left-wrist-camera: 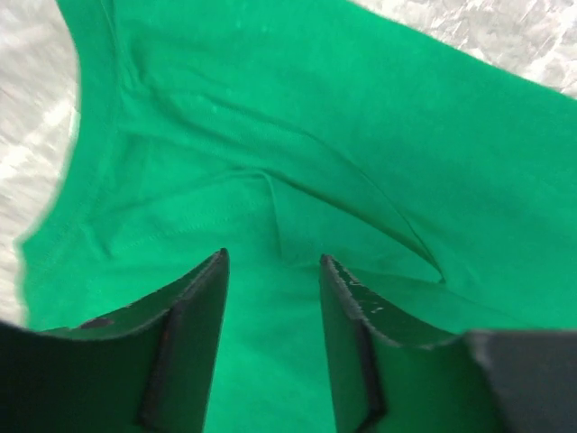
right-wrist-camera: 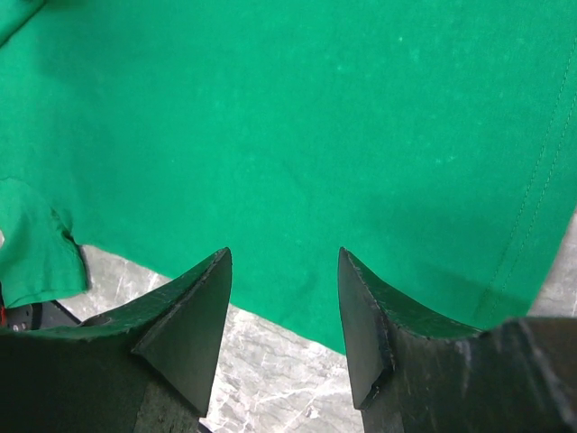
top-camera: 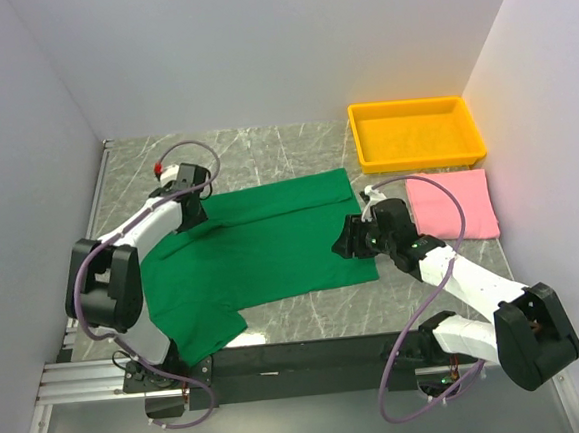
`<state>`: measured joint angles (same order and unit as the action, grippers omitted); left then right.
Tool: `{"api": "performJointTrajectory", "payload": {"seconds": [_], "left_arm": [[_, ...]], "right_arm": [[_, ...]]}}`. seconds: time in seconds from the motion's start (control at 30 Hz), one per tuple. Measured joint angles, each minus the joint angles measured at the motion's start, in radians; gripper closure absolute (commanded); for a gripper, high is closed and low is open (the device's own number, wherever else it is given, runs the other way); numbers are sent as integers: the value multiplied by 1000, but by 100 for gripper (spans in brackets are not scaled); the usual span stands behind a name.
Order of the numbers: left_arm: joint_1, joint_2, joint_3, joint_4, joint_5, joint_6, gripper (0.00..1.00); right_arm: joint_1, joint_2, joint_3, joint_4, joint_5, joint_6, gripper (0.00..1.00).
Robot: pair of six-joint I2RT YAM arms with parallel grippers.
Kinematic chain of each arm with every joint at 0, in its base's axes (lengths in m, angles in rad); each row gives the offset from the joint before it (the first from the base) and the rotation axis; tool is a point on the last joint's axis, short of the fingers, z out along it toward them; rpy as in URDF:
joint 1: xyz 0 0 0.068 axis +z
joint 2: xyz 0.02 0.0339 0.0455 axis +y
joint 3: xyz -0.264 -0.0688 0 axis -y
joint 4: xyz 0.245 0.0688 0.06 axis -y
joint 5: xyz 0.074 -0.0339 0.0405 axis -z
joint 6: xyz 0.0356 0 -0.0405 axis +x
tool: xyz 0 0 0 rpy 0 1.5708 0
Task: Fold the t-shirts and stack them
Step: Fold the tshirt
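Note:
The dark green t-shirt (top-camera: 262, 244) lies spread on the marble table, one long side folded over, a sleeve at the near left. It fills the left wrist view (left-wrist-camera: 297, 135) and the right wrist view (right-wrist-camera: 297, 117). The pink t-shirt (top-camera: 454, 204) lies folded flat at the right. My left gripper (top-camera: 191, 212) is open over the shirt's far left part near the collar, nothing between its fingers (left-wrist-camera: 194, 334). My right gripper (top-camera: 350, 240) is open at the shirt's right edge, its fingertips (right-wrist-camera: 203, 307) over the green cloth.
A yellow plastic tray (top-camera: 420, 153) stands at the back right, just beyond the pink shirt. White walls close in the left, back and right. A black rail (top-camera: 301, 361) runs along the near edge by the arm bases.

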<state>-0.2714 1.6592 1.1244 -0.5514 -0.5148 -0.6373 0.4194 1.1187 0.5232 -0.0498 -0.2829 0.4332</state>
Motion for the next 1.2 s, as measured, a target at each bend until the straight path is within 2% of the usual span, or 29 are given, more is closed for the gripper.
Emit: {"api": "performJointTrajectory", "payload": {"seconds": [0.13, 0.33, 0.83, 0.87, 0.9, 1.1, 1.2], "left_arm": [[23, -30, -63, 44, 49, -85, 63], [59, -27, -126, 95, 103, -127, 64], [74, 23, -130, 182, 148, -143, 64], [75, 27, -130, 181, 151, -145, 66], [75, 29, -130, 180, 152, -147, 74], [76, 26, -130, 177, 163, -170, 99], [76, 10, -143, 173, 181, -178, 99]], "right_arm": [[0, 0, -5, 0, 0, 0, 43], [0, 0, -6, 0, 0, 0, 43], [0, 3, -6, 5, -17, 0, 43], [0, 6, -6, 6, -18, 0, 43], [0, 8, -6, 5, -18, 0, 43], [0, 21, -6, 6, -22, 0, 43], [0, 27, -6, 6, -23, 0, 43]]}}
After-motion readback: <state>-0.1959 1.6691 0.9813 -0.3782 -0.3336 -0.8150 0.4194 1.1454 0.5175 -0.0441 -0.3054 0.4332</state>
